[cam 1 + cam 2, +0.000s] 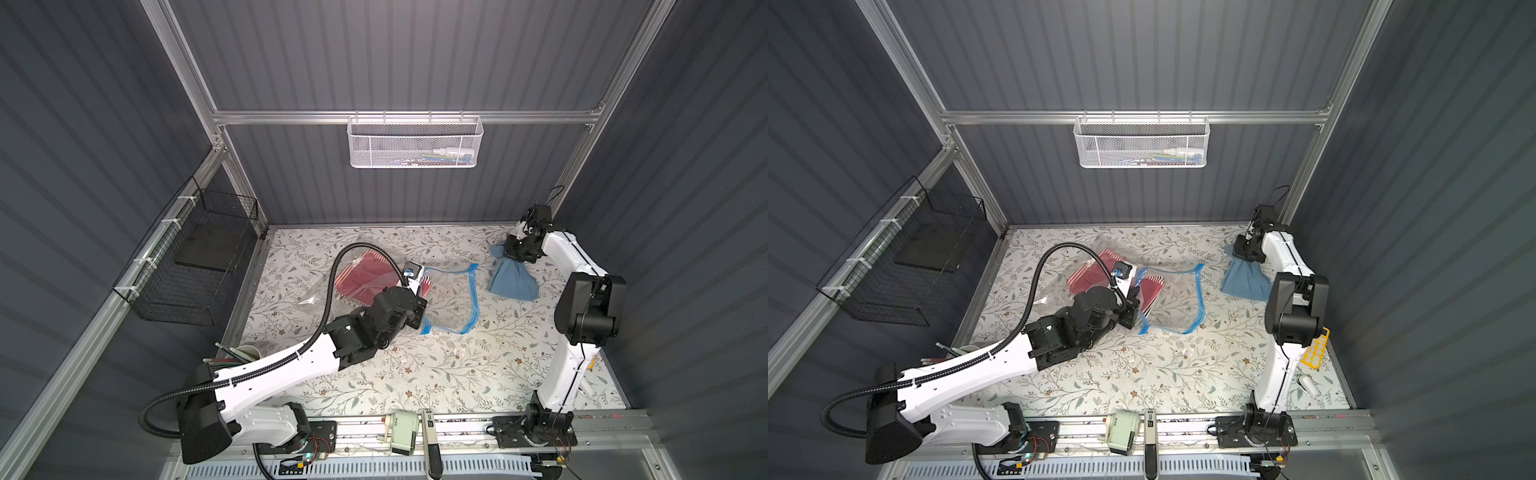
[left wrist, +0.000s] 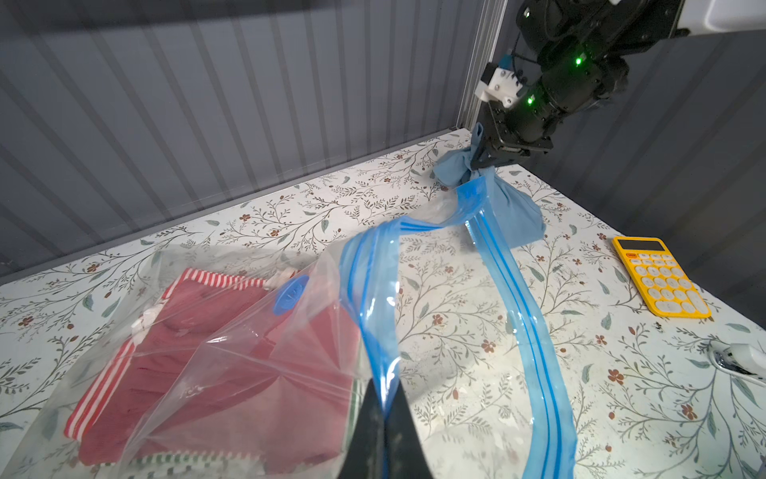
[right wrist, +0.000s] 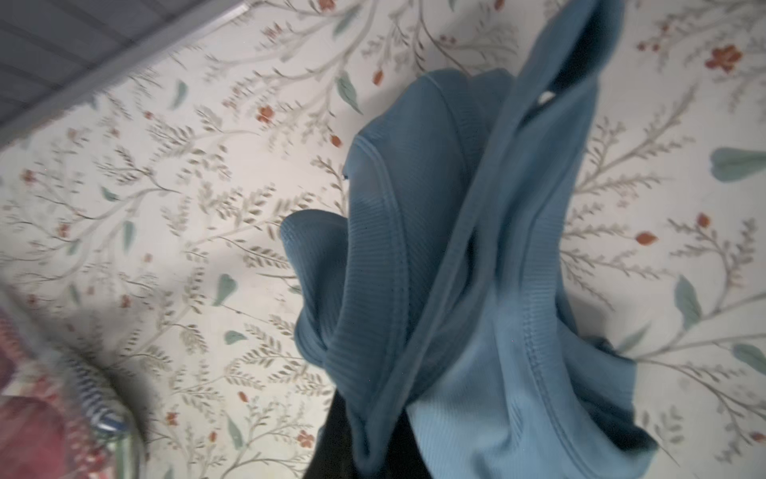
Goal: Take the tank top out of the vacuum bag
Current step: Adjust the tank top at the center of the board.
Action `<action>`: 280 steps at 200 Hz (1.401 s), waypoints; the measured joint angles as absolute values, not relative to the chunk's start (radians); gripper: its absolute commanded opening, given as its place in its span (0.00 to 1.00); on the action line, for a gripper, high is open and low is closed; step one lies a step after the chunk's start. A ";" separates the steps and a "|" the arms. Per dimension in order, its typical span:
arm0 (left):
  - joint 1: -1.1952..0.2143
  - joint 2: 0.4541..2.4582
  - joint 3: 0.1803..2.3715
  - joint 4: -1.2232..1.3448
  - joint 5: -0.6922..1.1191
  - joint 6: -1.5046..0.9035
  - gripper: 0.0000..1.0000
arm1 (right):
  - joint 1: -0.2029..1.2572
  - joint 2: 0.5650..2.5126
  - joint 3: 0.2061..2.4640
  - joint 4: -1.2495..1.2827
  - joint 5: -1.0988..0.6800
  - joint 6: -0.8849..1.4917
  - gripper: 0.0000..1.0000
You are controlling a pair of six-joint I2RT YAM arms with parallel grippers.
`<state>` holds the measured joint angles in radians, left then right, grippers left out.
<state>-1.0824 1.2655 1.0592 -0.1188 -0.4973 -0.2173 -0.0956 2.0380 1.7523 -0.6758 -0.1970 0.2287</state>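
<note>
At the far right corner of the table (image 1: pixel 415 374), the right gripper (image 1: pixel 516 254) is clenched on the bunched upper part of the blue tank top (image 1: pixel 513 282). The garment hangs from the closed jaws, and its lower part rests on the tabletop. The tank top lies fully outside the vacuum bag (image 1: pixel 451 301), just beside the far end of the blue zip strip (image 1: pixel 473 299).

The left gripper (image 2: pixel 383 435) is closed on the near end of the zip strip, which passes between its fingers in the left wrist view. The mouth of the bag stands open. A red striped garment (image 2: pixel 207 344) is inside the bag, beneath the round blue valve cap (image 2: pixel 290 294). A yellow calculator (image 2: pixel 659 278) lies near the right edge of the table, well apart from the bag.
</note>
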 measured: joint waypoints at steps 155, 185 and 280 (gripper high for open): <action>-1.082 1.253 1.052 -0.119 -0.474 -0.233 0.00 | -0.057 1.890 1.416 -0.528 -0.262 0.313 0.82; -1.082 1.253 1.052 -0.121 -0.470 -0.233 0.00 | -0.105 1.988 1.441 -0.516 -0.252 0.326 0.82; -1.078 1.303 1.116 -0.211 -0.293 -0.140 0.00 | -0.115 1.998 1.391 -0.567 -0.209 0.348 0.82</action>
